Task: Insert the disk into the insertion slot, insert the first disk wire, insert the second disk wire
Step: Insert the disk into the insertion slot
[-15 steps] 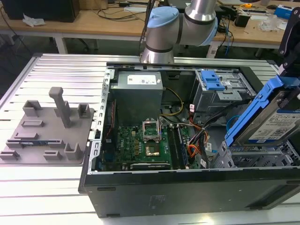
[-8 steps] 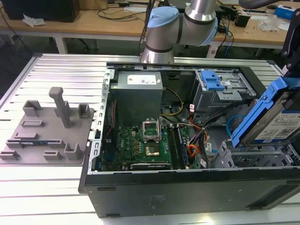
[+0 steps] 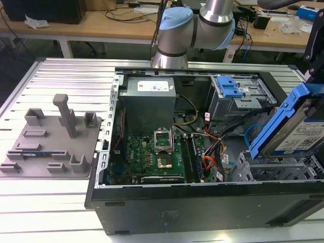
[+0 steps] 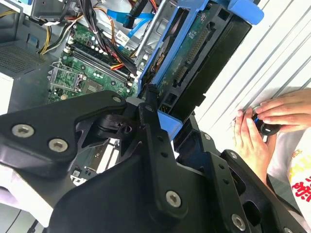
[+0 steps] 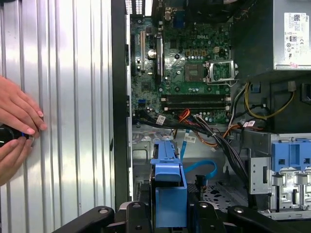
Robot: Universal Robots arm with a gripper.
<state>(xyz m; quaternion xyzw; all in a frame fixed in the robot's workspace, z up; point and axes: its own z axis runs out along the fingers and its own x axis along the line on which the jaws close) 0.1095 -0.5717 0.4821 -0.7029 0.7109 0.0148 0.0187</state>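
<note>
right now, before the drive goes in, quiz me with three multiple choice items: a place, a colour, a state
1. Where is the disk?
A) on the grey tray
B) over the grey drive cage at the exterior view's right
C) on the power supply

2. What colour is its frame?
A) red
B) green
C) blue

3. How is the gripper?
A) shut on the disk
B) open and empty
C) shut on a cable

Answers: 1 B, it hangs tilted over the cage, not seated; 2 C, bright blue plastic edges it; 3 A, the frame sits clamped in it in the first wrist view.
</note>
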